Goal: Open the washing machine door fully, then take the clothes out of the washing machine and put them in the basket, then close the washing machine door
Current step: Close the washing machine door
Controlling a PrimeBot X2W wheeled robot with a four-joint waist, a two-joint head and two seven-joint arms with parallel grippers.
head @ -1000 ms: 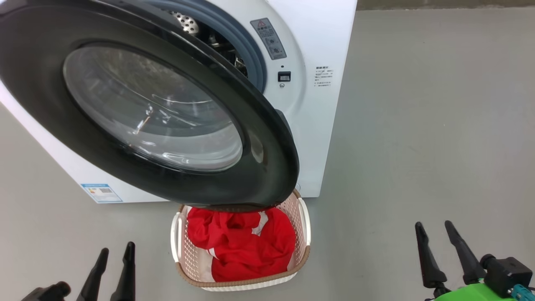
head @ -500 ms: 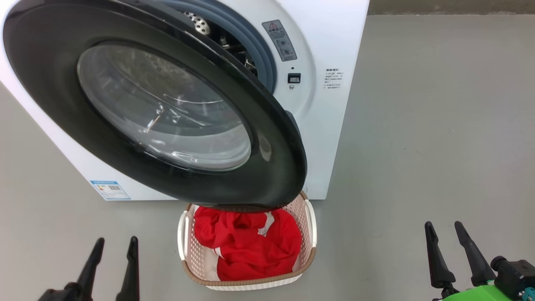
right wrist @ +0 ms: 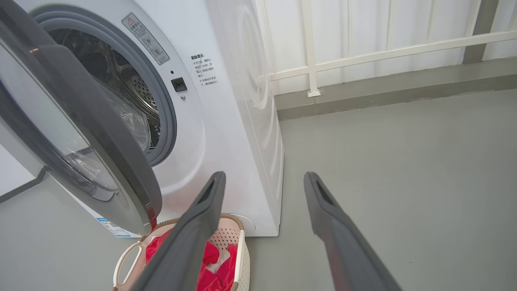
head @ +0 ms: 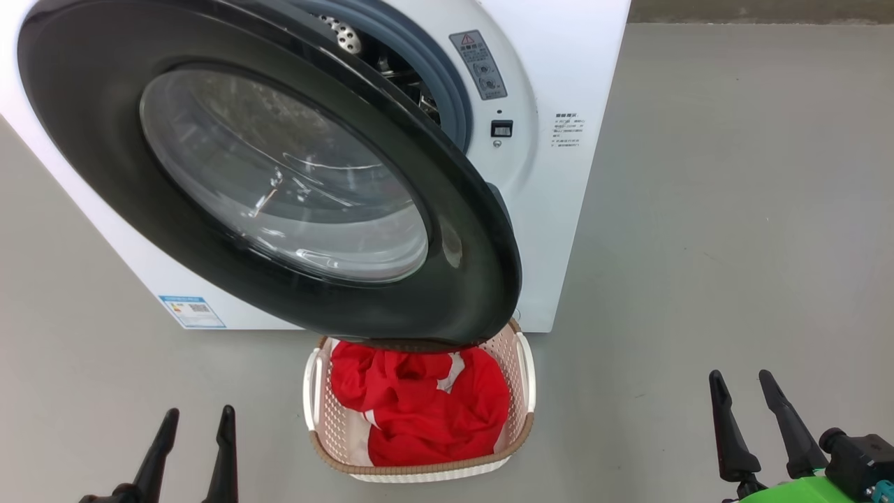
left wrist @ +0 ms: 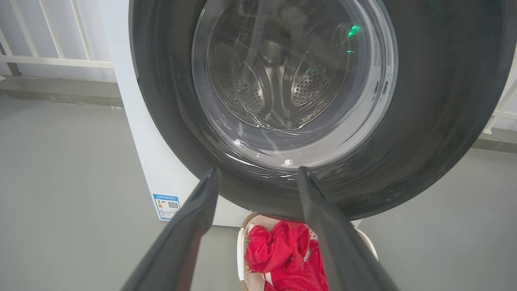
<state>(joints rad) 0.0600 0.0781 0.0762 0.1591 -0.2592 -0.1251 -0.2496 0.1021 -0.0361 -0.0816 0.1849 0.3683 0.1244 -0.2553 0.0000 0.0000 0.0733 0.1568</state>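
Clothes (head: pixel 426 412) in basket (head: pixel 419 467) below door (head: pixel 279 175) — left hand (head: pixel 200 412), right hand (head: pixel 739 375) spread, empty

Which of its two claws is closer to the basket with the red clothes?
The left. The left claw hovers just left of the basket; the right claw hangs farther off to its right. Both are open and empty.

Glossy black door rim (head: pixel 105 175), perforated plastic basket (head: pixel 520 391), soft red cloth (head: pixel 433 412).

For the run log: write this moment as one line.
round black-rimmed glass door: partly open | red fabric clothes: in cream perforated plastic basket | left end effector: open, empty | right end effector: open, empty
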